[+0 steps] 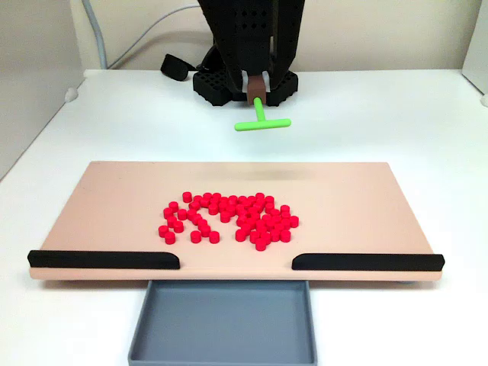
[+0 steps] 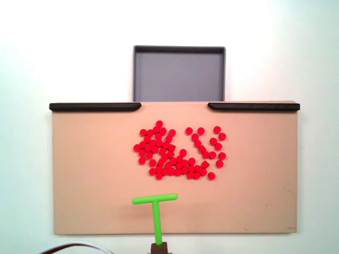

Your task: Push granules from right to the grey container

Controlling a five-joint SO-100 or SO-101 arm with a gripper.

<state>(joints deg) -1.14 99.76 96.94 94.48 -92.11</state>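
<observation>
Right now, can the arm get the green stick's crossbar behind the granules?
Probably yes. The green T-shaped stick sits on the arm's side of the granules, with bare board between them.

A flat beige board (image 1: 114,198) lies on a white table (image 1: 396,114), with two black strips (image 1: 103,259) along one long edge and a gap between them, a green T-shaped stick (image 2: 155,209) sits over the other long edge, and a grey cable (image 1: 133,42) runs behind.
</observation>
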